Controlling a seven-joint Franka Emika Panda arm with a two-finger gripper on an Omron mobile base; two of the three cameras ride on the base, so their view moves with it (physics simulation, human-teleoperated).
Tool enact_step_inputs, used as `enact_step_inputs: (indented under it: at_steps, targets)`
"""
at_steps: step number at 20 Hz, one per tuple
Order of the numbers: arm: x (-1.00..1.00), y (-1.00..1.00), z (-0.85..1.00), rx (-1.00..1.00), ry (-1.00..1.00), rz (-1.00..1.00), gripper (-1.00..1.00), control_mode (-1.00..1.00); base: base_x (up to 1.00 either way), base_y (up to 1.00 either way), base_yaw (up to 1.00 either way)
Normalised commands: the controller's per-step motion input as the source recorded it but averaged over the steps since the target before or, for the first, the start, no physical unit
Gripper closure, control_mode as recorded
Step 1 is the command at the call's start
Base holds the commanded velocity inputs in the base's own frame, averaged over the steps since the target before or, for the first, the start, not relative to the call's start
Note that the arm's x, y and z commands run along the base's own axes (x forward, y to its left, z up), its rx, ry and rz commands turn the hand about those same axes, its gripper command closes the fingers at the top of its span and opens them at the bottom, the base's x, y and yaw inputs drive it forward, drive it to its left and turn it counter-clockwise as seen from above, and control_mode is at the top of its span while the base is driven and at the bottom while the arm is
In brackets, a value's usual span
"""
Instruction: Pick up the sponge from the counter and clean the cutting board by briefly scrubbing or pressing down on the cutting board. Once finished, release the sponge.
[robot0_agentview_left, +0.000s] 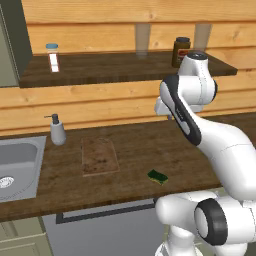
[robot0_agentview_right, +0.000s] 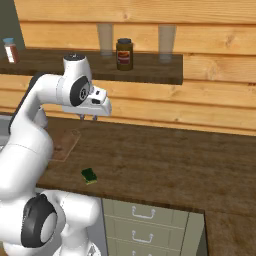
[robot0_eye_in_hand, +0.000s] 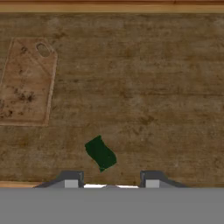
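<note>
A: Start at the left. What sits there?

B: A grey sink (robot0_agentview_left: 17, 167) let into the table (robot0_agentview_left: 135, 145), and a soap dispenser (robot0_agentview_left: 58, 129) just beside its far corner, where one would reach it while washing. Above, a small jar (robot0_agentview_left: 52, 56) stands on the shelf (robot0_agentview_left: 125, 67).

A: And next along?

B: The cutting board (robot0_agentview_left: 99, 156) lies flat on the table, near the sink but apart from it. Its stains are dark speckles on the brown wood, which is what the scrubbing is for. In the hand view the board (robot0_eye_in_hand: 27, 83) shows at the upper left.

A: Where is the sponge?

B: The sponge (robot0_agentview_left: 157, 176) rests on the table to the right of the board, nearer the front edge, dark green side up and touching nothing else. From the other side it (robot0_agentview_right: 89, 175) lies below the arm, and the hand view has it (robot0_eye_in_hand: 101, 153) just above the tips.

A: The tool?

B: The tool (robot0_agentview_right: 88, 118) hangs high over the table, pointing down, holding nothing. Its tips stand well apart, so I'd call it open. I judge the pickup is not yet begun; it can descend onto the sponge as it is.

A: Further right?

B: A brown jar (robot0_agentview_right: 124, 54) on the shelf, then bare table.
</note>
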Motion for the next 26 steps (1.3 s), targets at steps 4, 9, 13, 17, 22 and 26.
enact_step_inputs:
  at_steps: [4, 9, 13, 17, 22, 26]
  targets:
    - [-0.24, 0.0, 0.0, 0.0, 0.0, 0.0, -1.0, -1.0, 0.0, 0.0, 0.0]
    - [-0.55, 0.08, -0.14, 0.0, 0.04, 0.0, -1.0, -1.0, 0.0, 0.0, 0.0]
    - [-0.56, 0.15, -0.41, -0.01, 0.02, 0.05, -1.0, -1.0, 0.0, 0.0, 0.0]
    - [-0.36, 0.16, -0.91, 0.0, 0.01, 0.04, -1.0, -1.0, 0.0, 0.0, 0.0]
    - [-0.05, 0.01, -0.79, 0.0, 0.0, 0.09, -1.0, -1.0, 0.0, 0.0, 0.0]
    - [0.16, 0.0, -0.61, 0.0, 0.0, 0.07, -1.0, -1.0, 0.0, 0.0, 0.0]
